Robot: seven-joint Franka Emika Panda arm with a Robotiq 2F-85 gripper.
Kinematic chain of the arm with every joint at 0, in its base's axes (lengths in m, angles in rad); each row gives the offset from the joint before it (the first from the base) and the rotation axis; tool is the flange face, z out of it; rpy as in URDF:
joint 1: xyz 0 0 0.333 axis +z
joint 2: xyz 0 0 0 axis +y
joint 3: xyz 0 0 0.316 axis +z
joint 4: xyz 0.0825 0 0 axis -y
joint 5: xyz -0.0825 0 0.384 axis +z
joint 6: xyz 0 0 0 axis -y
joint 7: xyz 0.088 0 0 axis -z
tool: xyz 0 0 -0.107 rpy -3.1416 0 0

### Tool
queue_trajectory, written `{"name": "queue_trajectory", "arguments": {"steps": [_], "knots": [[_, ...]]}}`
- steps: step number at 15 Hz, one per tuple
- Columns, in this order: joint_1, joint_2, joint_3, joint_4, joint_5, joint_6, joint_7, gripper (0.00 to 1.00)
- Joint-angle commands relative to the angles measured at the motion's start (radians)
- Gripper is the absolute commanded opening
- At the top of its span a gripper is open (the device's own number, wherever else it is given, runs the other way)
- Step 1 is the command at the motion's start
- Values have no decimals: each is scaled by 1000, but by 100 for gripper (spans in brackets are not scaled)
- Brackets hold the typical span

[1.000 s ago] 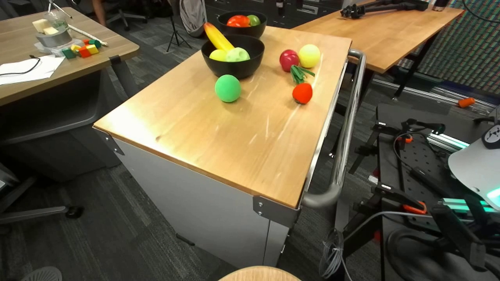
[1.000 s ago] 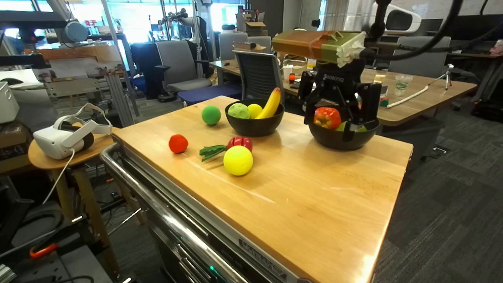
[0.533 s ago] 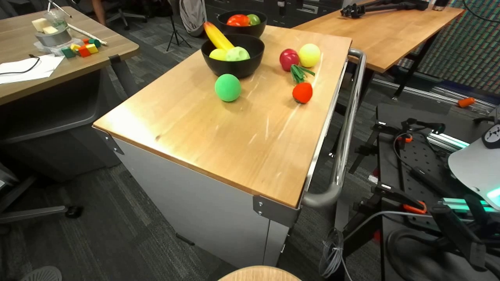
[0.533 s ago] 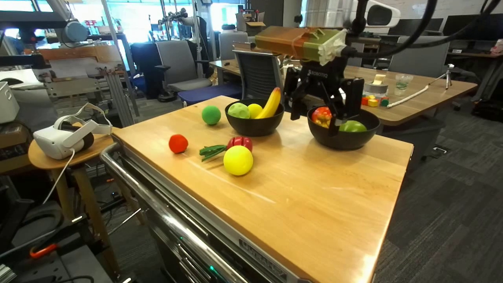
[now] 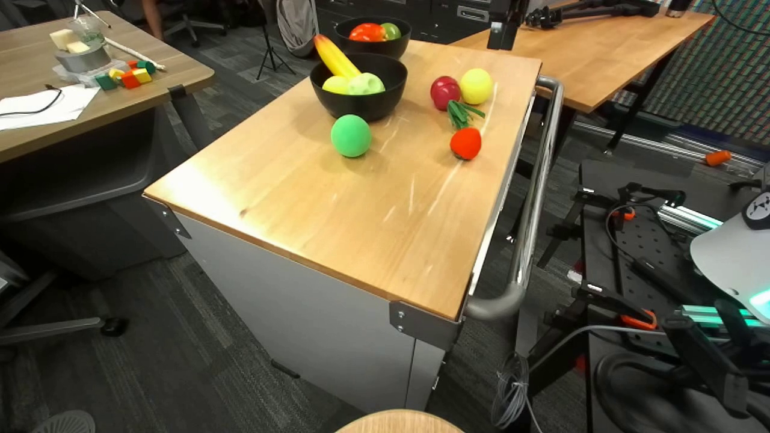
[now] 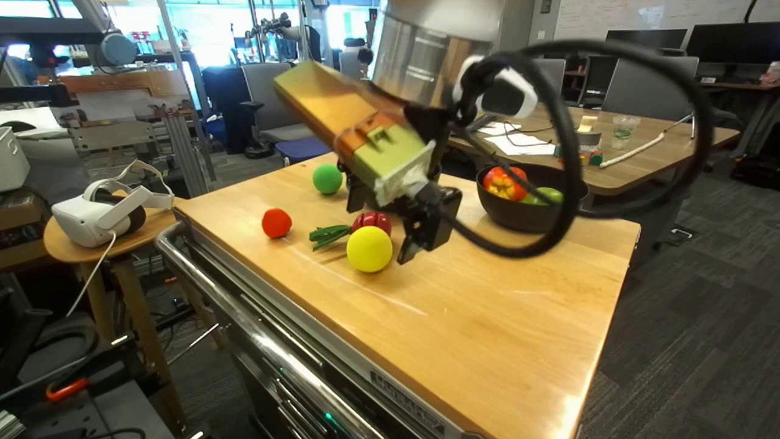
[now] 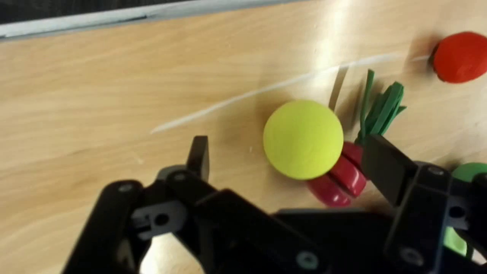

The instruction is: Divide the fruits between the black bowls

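Over the wooden top (image 6: 518, 317), your gripper (image 7: 287, 152) has its fingers (image 7: 198, 152) spread widely and it has hold of nothing. In the wrist view you see the yellow ball (image 7: 303, 139) between them, with a gap on both sides. Just beside this ball, and partly hidden by it, lies the red vegetable (image 7: 350, 171) with green leaves (image 7: 385, 112). The orange-red fruit (image 6: 276, 223) lies near these leaves. The green ball (image 5: 351, 136) is just beside a black bowl (image 5: 361, 107), in which you find a banana (image 5: 335, 55), a yellow fruit (image 5: 335, 85) and a pale green fruit (image 5: 366, 85). Another black bowl (image 6: 512, 216), near it, contains a red fruit (image 5: 365, 32) and a green fruit (image 5: 390, 31).
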Motion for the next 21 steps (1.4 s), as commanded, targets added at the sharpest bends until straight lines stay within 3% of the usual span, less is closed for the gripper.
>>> {"name": "queue_trajectory", "arguments": {"steps": [1,8,15,16,17,21], "knots": [[17,-3,-22,-20,10,-1,-18,100],[46,-6,-3,-8,8,37,-8,100],[80,138,18,83,4,27,41,100],[78,158,23,96,5,19,43,92],[76,174,28,106,2,15,43,74],[63,218,41,141,-4,2,48,42]]}}
